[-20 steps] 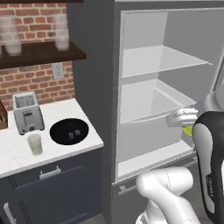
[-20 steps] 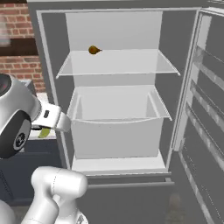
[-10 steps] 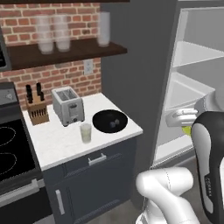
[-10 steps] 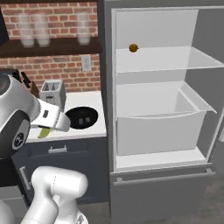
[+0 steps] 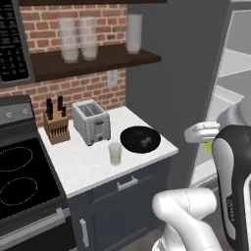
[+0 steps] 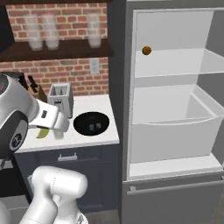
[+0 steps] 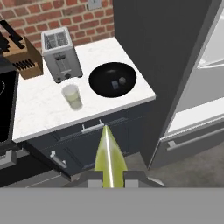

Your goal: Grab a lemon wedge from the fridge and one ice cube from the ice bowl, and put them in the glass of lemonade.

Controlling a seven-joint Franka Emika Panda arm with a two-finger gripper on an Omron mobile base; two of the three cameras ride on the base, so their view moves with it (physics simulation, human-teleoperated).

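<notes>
My gripper [image 7: 109, 181] is shut on the lemon wedge [image 7: 109, 156], a yellow-green sliver that sticks out between the fingertips. It hangs in front of the counter, above the cabinet fronts. The glass of lemonade [image 7: 72, 97] stands on the white counter, left of the black ice bowl [image 7: 113, 79], which holds two ice cubes [image 7: 115, 84]. In the left base view the glass [image 5: 115, 153] and the bowl [image 5: 140, 139] sit side by side, with my hand to their right. The fridge [image 6: 175, 148] stands open in the right base view, and the wedge [image 6: 42, 132] shows under my hand.
A toaster [image 5: 90, 121] and a knife block [image 5: 55, 126] stand at the back of the counter, with the black stove top [image 5: 19, 176] to the left. Frosted glasses [image 5: 78, 39] sit on the wooden shelf above. An orange-brown ball [image 6: 147, 50] lies on the fridge's top shelf.
Both base views have swung left from the open fridge to the counter, so the camera moved. The wedge stays in my gripper throughout.
</notes>
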